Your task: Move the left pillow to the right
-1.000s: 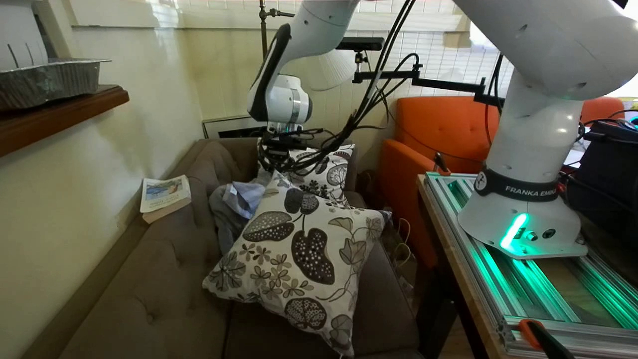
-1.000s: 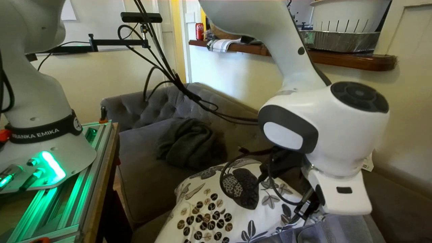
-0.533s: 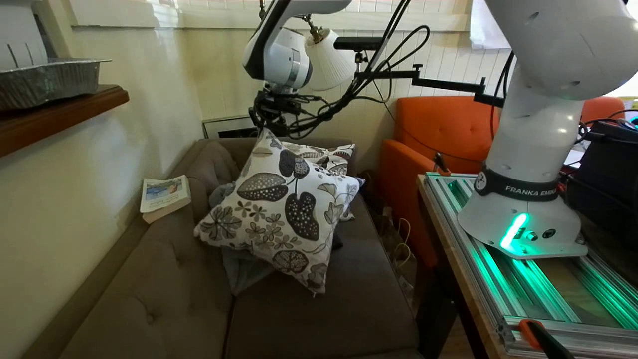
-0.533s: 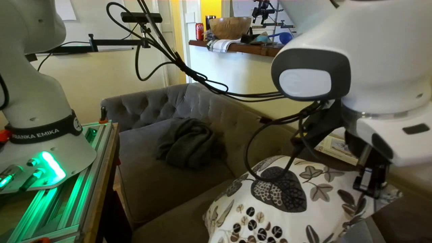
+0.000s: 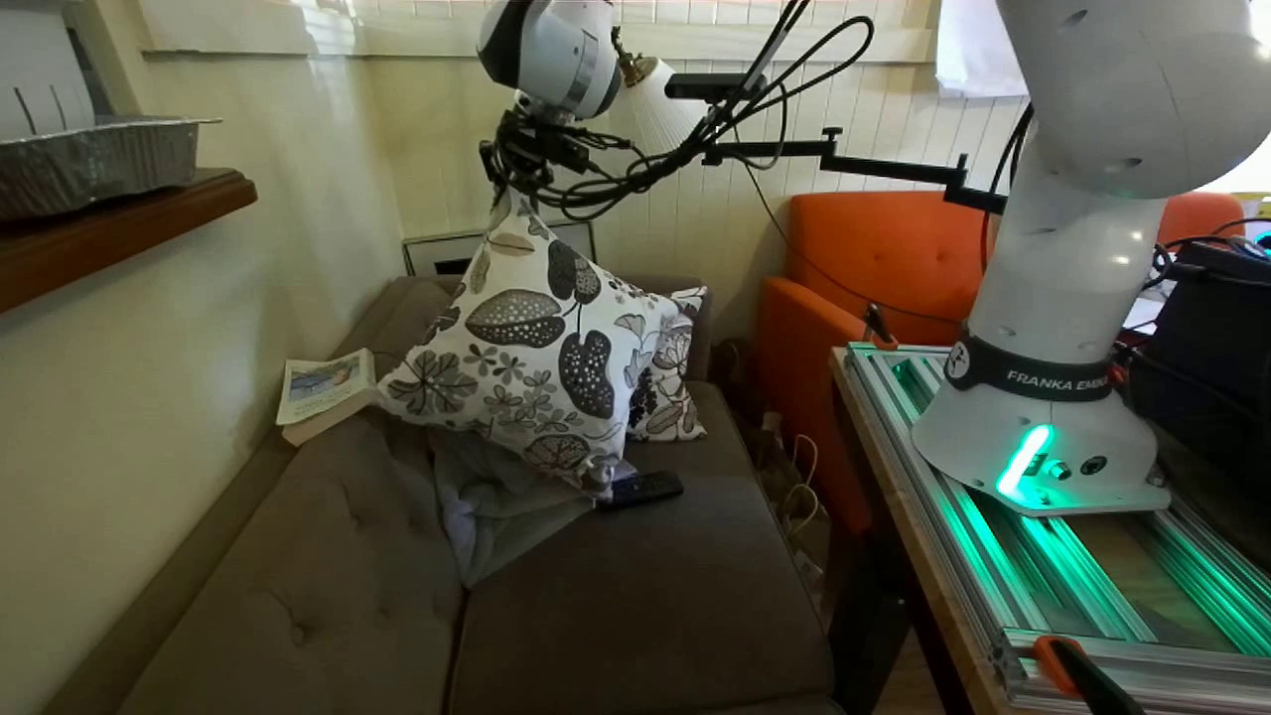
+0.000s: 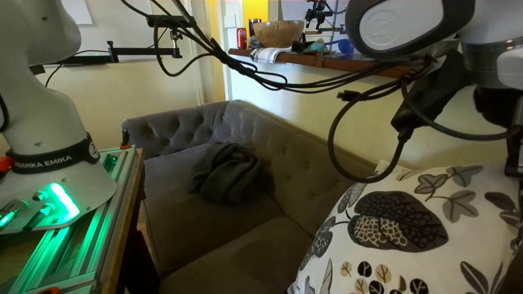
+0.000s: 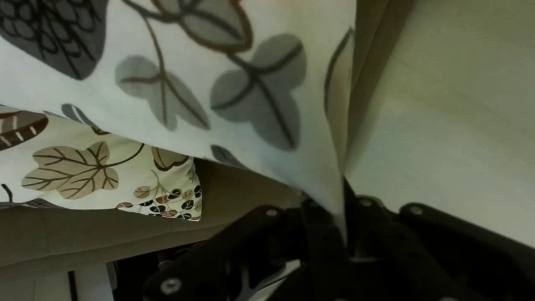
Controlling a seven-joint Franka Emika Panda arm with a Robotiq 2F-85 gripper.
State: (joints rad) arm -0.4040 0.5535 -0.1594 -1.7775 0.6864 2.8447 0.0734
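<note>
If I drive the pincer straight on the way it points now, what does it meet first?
Most likely the held pillow: its corner is pinched in the pincer, and the rest spreads out just ahead. Past that, probably the couch, though depth is unclear from these views.

Held pillow [image 5: 526,348]: slanted down from the gripper [image 7: 339,205] in an exterior view, one corner between its fingers.
Second pillow [image 5: 670,397]: was behind it, at the far end of the sofa [image 5: 645,596].
Cloth [image 5: 511,501]: lay on the sofa, partly behind the held pillow.
Remote [image 5: 645,489]: lay just right of that pillow's lower corner.
Book [image 5: 326,392]: sat atop the sofa's back, at left.
Bench [image 5: 912,526]: stood right of the sofa.
</note>
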